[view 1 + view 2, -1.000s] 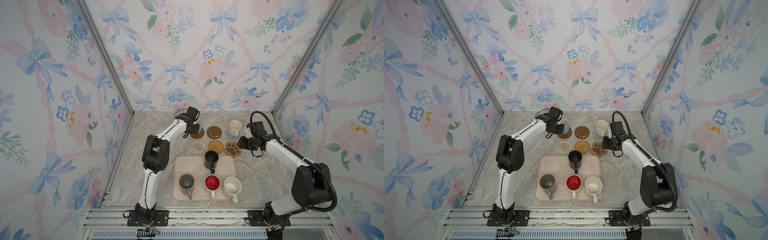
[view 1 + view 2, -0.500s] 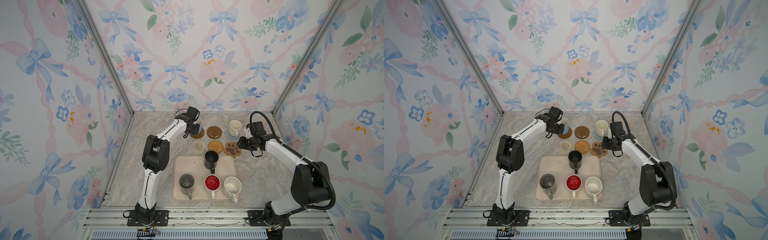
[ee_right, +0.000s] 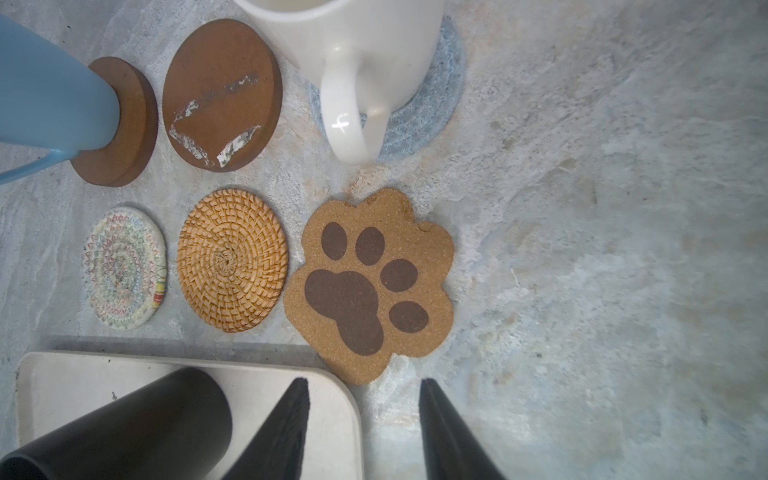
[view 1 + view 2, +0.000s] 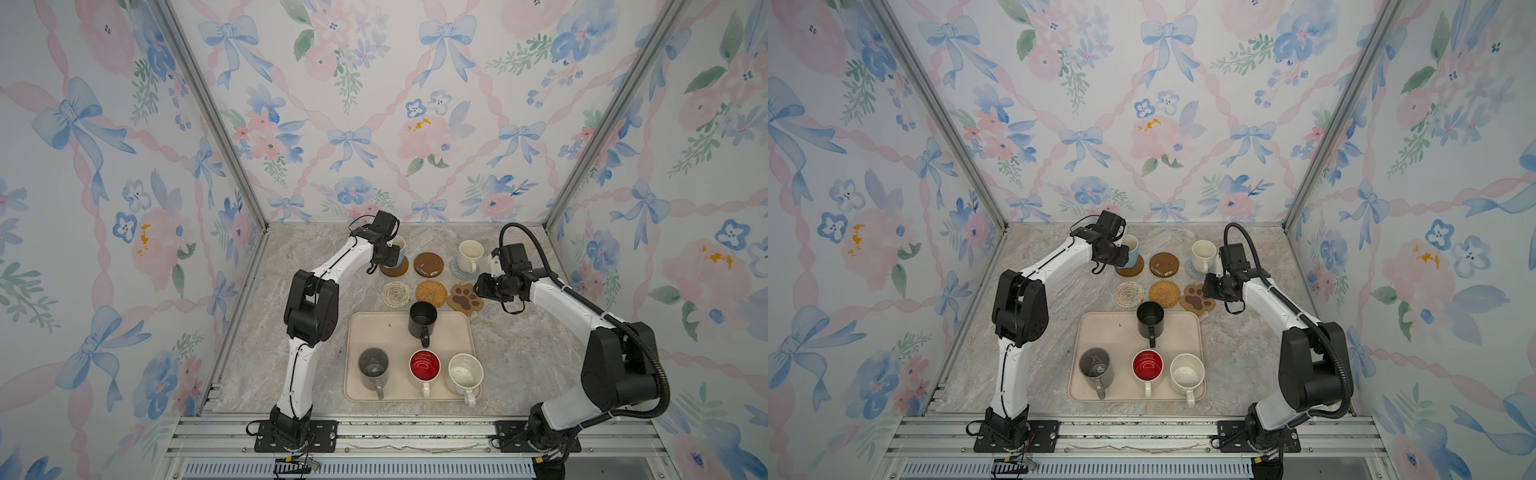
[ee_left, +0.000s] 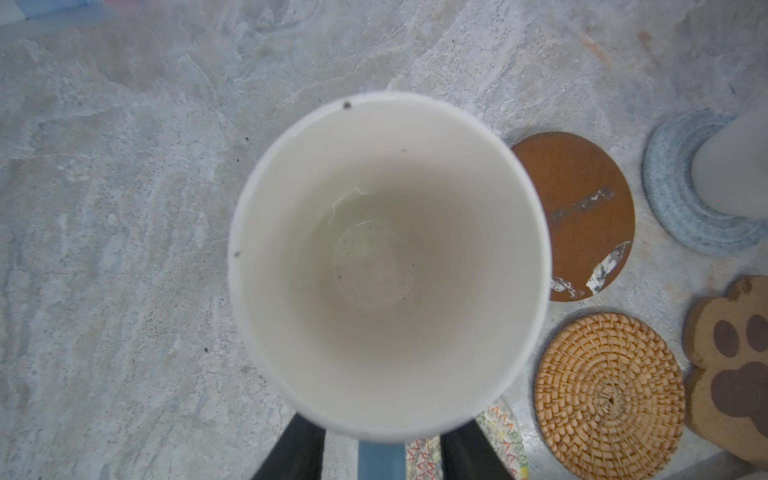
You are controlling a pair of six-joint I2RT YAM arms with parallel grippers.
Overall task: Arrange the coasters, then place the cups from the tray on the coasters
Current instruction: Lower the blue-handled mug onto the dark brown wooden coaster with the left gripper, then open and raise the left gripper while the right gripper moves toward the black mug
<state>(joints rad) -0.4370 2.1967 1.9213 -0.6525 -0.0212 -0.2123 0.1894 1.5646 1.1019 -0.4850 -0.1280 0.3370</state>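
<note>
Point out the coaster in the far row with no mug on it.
The glossy dark-brown disc, middle of that row. Its neighbours each carry one: the light blue mug and the cream mug.

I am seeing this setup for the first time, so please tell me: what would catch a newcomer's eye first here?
The wallpaper of blue bows and pink flowers covers the walls around the marble table. On the beige tray in front, the mug with the red inside stands in the middle of the near row. Behind the tray, the paw-shaped coaster lies bare, right of the rattan coaster.
</note>
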